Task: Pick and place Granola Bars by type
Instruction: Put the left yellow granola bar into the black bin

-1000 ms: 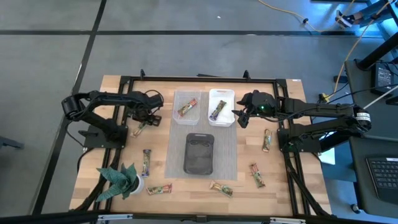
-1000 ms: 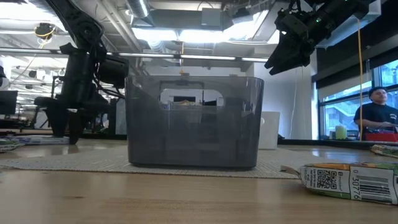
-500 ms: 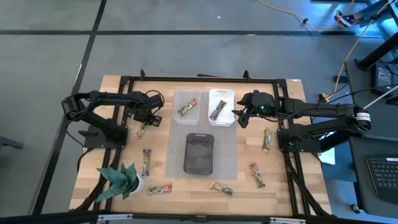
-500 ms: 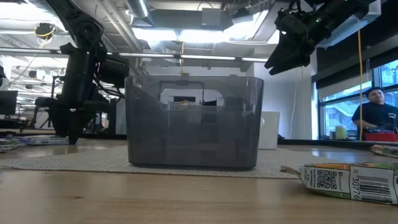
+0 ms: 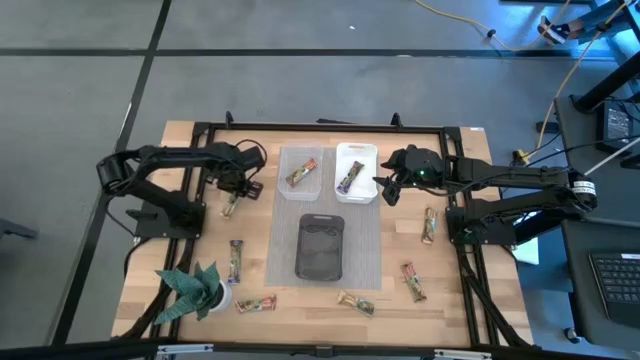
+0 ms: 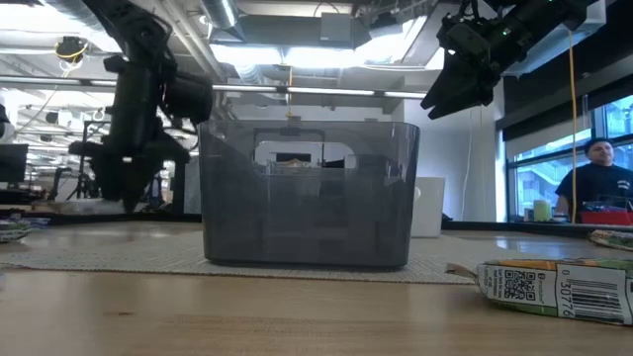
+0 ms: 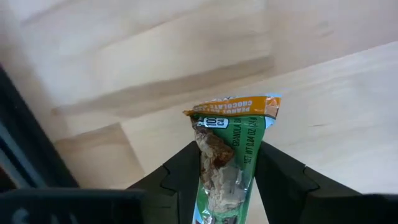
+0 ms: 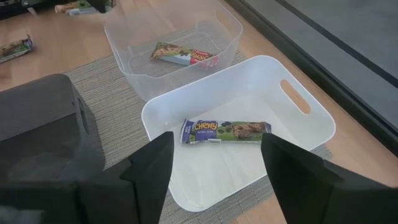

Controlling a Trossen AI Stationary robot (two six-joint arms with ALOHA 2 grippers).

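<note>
My left gripper [image 5: 232, 192] is near the table's left side, beside the clear tray [image 5: 300, 172], shut on a green-yellow granola bar [image 7: 227, 143]. In the low view its tips [image 6: 129, 198] stand a little above the wood. My right gripper [image 5: 386, 190] hovers open, high above the white tray's [image 8: 311, 124] right edge. A blue-purple bar [image 8: 225, 131] lies flat in the white tray, and a red-brown bar [image 8: 183, 55] lies in the clear tray. The dark tray [image 5: 321, 247] stands on the mat. My left gripper pinches the green-yellow bar between its two fingers, one on each long side, at its middle stretch [image 7: 225, 163]. The fingers come almost straight down from above and lie along the bar. Its orange-edged end [image 7: 236, 107] sticks out past the fingertips, over the wood.
Loose bars lie on the wood: one at the left [image 5: 236, 260], two along the near edge [image 5: 256, 303] [image 5: 355, 302], two at the right [image 5: 412, 282] [image 5: 429, 224]. A green artificial plant [image 5: 195, 290] stands at the near left corner. A person [image 6: 598, 183] is in the room beyond.
My left gripper, shut on the green-yellow bar, has risen off the table and drifted a little toward the table's right, toward the clear tray. The bar has come up with it.
</note>
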